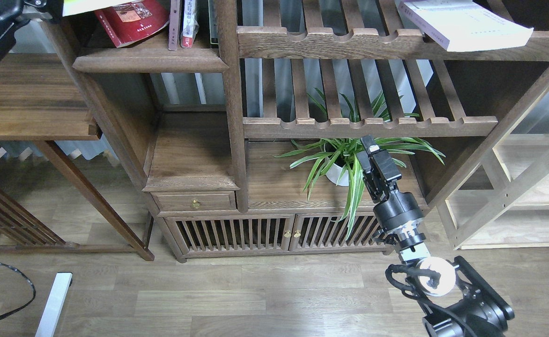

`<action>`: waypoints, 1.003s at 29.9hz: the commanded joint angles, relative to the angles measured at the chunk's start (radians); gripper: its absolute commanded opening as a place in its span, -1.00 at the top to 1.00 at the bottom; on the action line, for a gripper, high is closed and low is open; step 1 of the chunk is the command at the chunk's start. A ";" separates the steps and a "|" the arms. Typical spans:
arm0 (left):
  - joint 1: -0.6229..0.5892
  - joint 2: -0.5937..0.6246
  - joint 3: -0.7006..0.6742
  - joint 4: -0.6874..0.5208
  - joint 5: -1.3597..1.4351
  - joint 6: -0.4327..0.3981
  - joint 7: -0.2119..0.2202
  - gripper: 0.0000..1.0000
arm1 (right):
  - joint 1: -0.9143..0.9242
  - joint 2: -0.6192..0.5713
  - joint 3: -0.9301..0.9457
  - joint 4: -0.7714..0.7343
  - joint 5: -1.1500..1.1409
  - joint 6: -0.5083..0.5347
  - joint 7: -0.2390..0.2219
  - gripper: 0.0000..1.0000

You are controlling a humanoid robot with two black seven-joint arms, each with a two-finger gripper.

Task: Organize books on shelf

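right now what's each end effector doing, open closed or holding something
Left end effector: mostly out of frame at the yellow-green book; closed, holding it.
Right end effector: holds nothing; fingers seen end-on, cannot tell.

Grey-brown plank floor (237, 299) is seen carrying a dark wooden shelving cabinet (230, 140) at centre, a slanted-leg dark table (45, 112) on the left, a pale wood rack (527, 206) far right. White bar (53, 304) and black cable (3, 285) lie near left.
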 commanded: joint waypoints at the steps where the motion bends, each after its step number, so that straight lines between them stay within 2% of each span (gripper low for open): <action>1: -0.009 0.002 0.004 0.003 0.009 0.016 -0.001 1.00 | -0.017 -0.002 0.003 -0.003 0.001 0.000 0.000 -0.54; 7: -0.070 0.005 0.036 0.086 0.026 0.058 -0.016 1.00 | -0.016 -0.002 0.015 -0.024 0.006 0.000 0.000 -0.54; 14: -0.165 0.008 0.116 0.221 0.029 0.090 -0.085 1.00 | -0.006 -0.002 0.015 -0.027 0.008 0.000 0.000 -0.54; 20: -0.228 0.008 0.213 0.321 0.029 0.168 -0.172 1.00 | -0.005 -0.002 0.017 -0.031 0.020 0.000 -0.002 -0.54; 24: -0.303 0.011 0.260 0.417 0.027 0.176 -0.217 1.00 | 0.009 -0.002 0.017 -0.031 0.023 0.000 0.000 -0.53; 30: -0.421 0.022 0.358 0.603 0.015 0.183 -0.323 1.00 | 0.035 -0.004 0.017 -0.031 0.035 0.000 0.000 -0.52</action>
